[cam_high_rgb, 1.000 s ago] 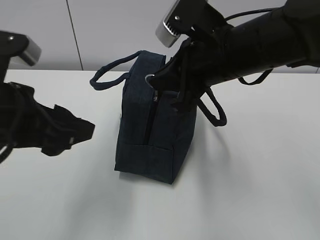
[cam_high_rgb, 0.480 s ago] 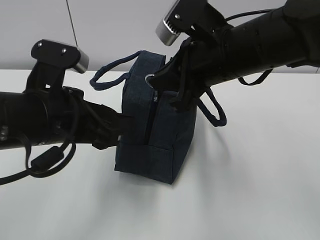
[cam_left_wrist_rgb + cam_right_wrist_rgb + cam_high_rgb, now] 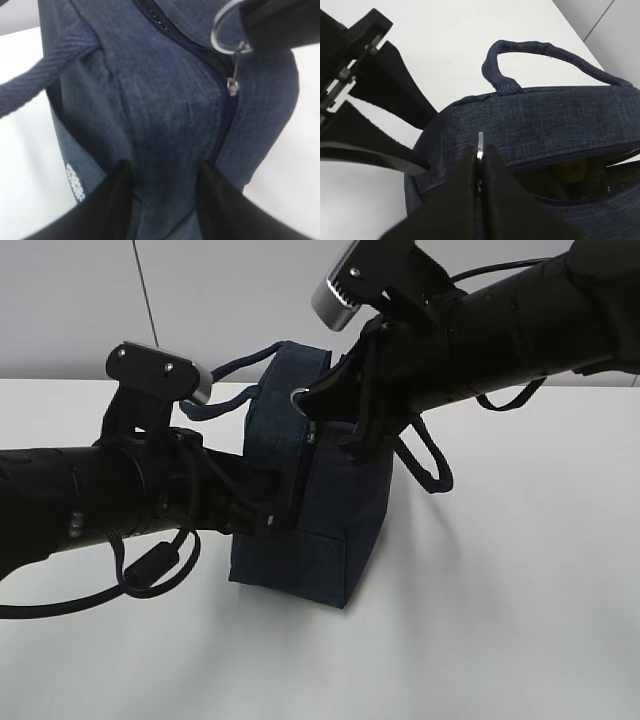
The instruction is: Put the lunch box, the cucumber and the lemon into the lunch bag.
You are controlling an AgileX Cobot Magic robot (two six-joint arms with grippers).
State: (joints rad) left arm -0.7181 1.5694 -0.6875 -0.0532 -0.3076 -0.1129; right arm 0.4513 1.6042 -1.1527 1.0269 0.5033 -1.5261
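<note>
On the bag (image 3: 305,510) top, our right gripper (image 3: 305,398) pinches the ring pull (image 3: 227,32); left gripper (image 3: 165,187) straddles a fabric fold below.

A plain white worktop (image 3: 520,570) is seen filling the lower part of the exterior view, matte and unmarked. Behind it a pale grey wall (image 3: 230,290) is set, divided by a thin dark vertical seam (image 3: 146,300) into panels. Soft, diffuse shadows are cast on the worktop, and even indoor lighting is suggested. The floor is not shown.
</note>
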